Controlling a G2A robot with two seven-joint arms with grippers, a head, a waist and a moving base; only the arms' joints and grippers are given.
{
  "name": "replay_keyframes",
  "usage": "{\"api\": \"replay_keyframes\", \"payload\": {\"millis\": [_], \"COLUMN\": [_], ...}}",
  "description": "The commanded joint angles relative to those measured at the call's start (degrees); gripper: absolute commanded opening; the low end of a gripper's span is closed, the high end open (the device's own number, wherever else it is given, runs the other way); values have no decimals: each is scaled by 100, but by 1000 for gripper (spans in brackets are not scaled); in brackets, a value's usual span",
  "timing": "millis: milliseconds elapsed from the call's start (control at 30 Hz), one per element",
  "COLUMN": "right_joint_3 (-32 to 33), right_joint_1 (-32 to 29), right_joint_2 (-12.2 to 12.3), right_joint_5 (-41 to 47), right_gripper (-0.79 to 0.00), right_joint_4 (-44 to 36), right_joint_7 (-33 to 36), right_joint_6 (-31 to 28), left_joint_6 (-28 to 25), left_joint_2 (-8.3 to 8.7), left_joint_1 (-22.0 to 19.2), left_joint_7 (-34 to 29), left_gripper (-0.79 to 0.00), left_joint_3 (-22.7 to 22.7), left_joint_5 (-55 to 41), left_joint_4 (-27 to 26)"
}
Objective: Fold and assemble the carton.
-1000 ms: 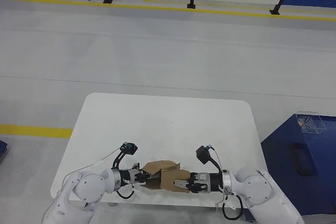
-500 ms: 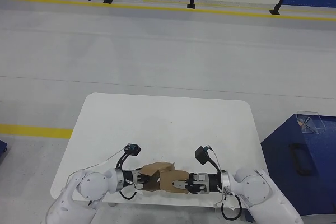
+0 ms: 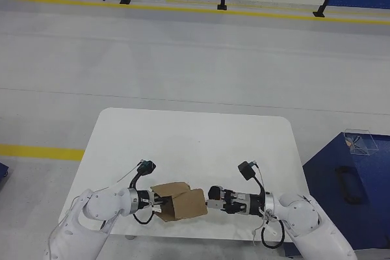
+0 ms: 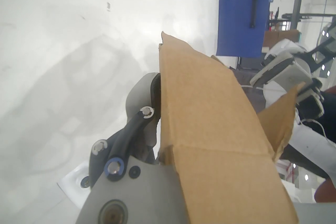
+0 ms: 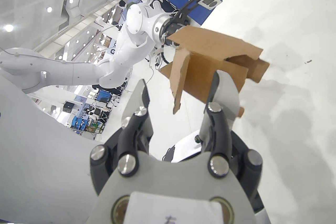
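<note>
- Carton (image 3: 182, 203) is at the counter's (image 3: 195, 130) 6 o'clock edge.
- Left gripper (image 3: 157, 202), at its 9 o'clock, clamps the cardboard.
- Right gripper (image 5: 178, 88), at 3 o'clock, gapes, holding nothing.

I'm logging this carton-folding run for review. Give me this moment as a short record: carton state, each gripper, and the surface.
item: brown cardboard carton, partly opened, flaps loose
place: near the front edge of the white table
holder: left gripper, shut on one carton panel
other arm: right gripper, open, facing the carton's opposite side, not clamped on it
task state: carton not yet assembled
</note>
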Motion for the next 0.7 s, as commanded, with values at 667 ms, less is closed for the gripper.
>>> {"api": "replay_keyframes", "payload": {"millis": [667], "right_joint_3": [370], "right_joint_1": [-256], "right_joint_2": [38], "right_joint_5": [-331], "right_gripper": [0], "right_joint_4": [-189], "right_joint_7": [-613], "right_joint_6": [-187], "left_joint_6": [770], "left_joint_2": [-84], "left_joint_1": [-206], "left_joint_7": [-645], "left_gripper": [-785], "left_joint_3": [-82], "left_joint_5": [-1884], "left_joint_4": [444]}}
